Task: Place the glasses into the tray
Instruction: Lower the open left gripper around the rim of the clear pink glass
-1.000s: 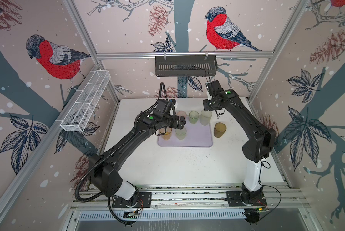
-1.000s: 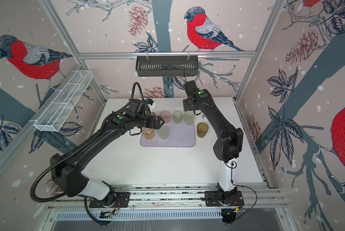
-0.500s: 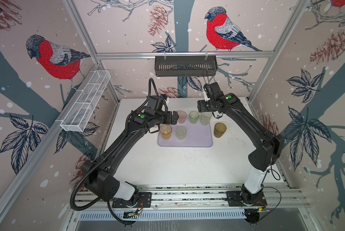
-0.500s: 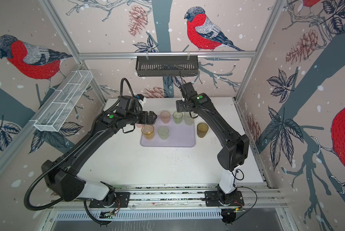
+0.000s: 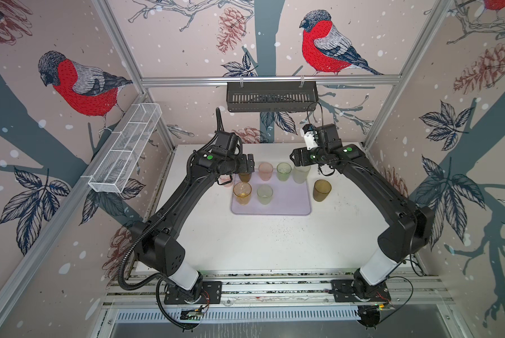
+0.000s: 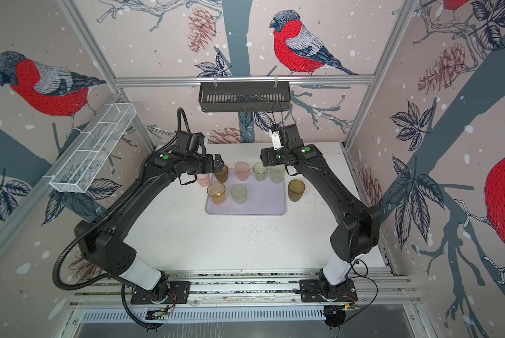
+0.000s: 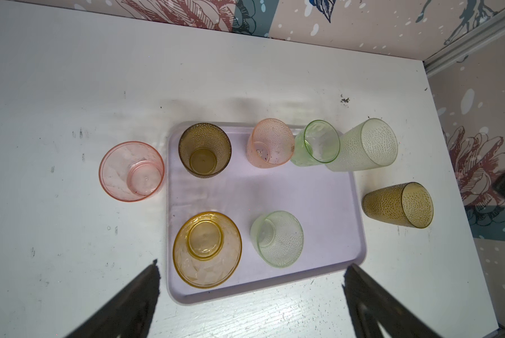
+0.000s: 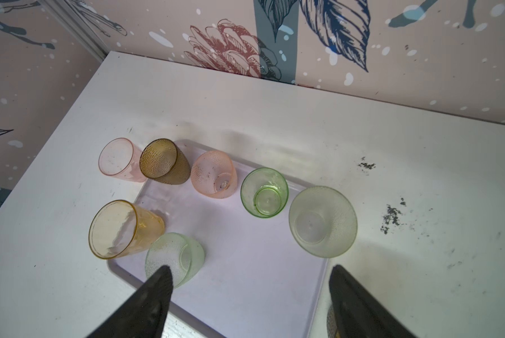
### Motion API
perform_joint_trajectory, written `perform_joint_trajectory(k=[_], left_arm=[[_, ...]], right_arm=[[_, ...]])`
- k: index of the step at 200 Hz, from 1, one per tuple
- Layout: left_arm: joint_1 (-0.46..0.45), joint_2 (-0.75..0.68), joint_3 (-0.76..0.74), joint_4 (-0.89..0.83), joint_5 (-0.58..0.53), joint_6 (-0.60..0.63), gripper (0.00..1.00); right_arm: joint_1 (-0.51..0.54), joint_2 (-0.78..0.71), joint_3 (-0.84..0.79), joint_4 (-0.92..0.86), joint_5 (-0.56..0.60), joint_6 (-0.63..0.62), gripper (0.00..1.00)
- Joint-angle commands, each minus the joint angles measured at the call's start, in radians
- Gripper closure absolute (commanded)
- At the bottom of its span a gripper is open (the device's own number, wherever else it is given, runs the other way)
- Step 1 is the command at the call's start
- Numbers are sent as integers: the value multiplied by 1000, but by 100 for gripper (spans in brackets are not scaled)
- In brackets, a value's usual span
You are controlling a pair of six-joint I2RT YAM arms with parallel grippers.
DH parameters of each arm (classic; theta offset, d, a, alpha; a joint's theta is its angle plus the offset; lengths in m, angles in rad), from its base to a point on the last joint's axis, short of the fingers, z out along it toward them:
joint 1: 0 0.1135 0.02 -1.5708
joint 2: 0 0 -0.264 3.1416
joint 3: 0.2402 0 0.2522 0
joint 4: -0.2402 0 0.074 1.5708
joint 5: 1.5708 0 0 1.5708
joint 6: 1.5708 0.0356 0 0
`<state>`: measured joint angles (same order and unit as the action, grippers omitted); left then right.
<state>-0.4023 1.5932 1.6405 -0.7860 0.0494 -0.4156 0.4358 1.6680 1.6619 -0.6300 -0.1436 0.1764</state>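
The lilac tray (image 5: 286, 206) (image 6: 263, 204) holds several glasses: brown (image 7: 205, 149), pink (image 7: 270, 143), bright green (image 7: 318, 143), yellow (image 7: 207, 248), pale green (image 7: 277, 238), and a tall frosted glass (image 5: 301, 174) (image 8: 323, 221) at its back right corner. A pink glass (image 7: 131, 171) stands on the table left of the tray. A tall amber glass (image 5: 322, 190) (image 7: 399, 204) stands to its right. My left gripper (image 5: 249, 165) (image 7: 251, 281) hovers open and empty above the tray's back left. My right gripper (image 5: 293, 156) (image 8: 251, 278) is open and empty above the tall frosted glass.
A black slotted basket (image 5: 271, 96) hangs on the back wall. A white wire mesh basket (image 5: 125, 149) hangs on the left wall. The white table (image 5: 260, 243) stretches in front of the tray.
My right gripper has opened, let go of the tall frosted glass and risen above it. My left gripper has drawn back from over the tray toward its back left.
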Motion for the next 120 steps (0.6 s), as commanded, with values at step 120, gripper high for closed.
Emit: perform_joint_trajectory(k=[120], left_arm=[[158,246,135,-198,-61,-10,5]], right_arm=[[-25,-176,-210,119,-131,-137,10]])
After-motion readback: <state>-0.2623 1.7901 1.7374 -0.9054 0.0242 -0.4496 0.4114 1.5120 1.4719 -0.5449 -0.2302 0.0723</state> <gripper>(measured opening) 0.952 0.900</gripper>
